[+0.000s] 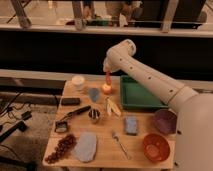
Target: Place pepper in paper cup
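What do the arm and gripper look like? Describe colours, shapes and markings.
The arm is cream-white, built of thick rounded links with a bulbous elbow, and a row of small dark dots runs along its long link. No cables or lettering show. The gripper, above the orange fruit, looks small and pale.

Jaws over matt wooden table (103, 152) grip smooth pepper (107, 78).
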